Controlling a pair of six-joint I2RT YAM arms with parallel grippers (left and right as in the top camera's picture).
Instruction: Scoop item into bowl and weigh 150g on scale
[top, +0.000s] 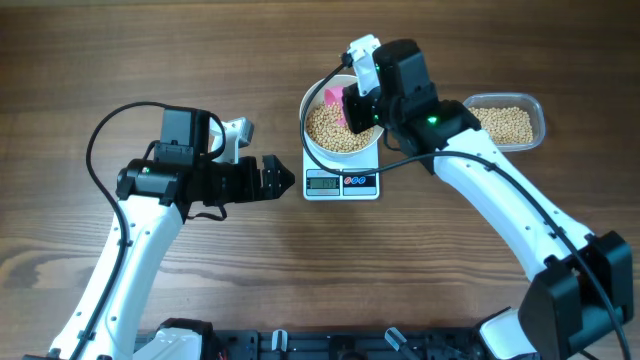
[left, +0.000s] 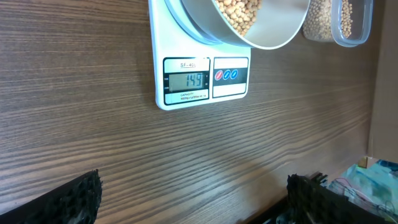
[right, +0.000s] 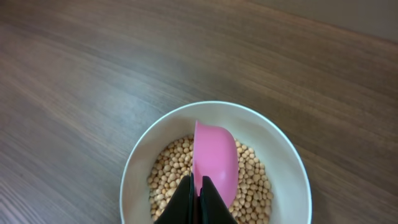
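The white bowl (top: 306, 125) stands on the white scale (top: 341, 183) and holds beige beans (top: 335, 130). My right gripper (top: 358, 108) hangs over the bowl, shut on the handle of a pink scoop (top: 331, 97). In the right wrist view the scoop (right: 214, 155) lies tilted on its side above the beans (right: 168, 174) inside the bowl (right: 137, 162), with the gripper (right: 196, 196) pinching its handle. My left gripper (top: 283, 180) is open just left of the scale, holding nothing. Its wrist view shows the scale (left: 199, 81) reading 149 and the bowl (left: 205, 18).
A clear plastic tub (top: 505, 122) with more beans sits right of the scale, behind the right arm. It also shows at the top right of the left wrist view as the tub (left: 339, 22). Bare wooden table (top: 150, 60) lies all around.
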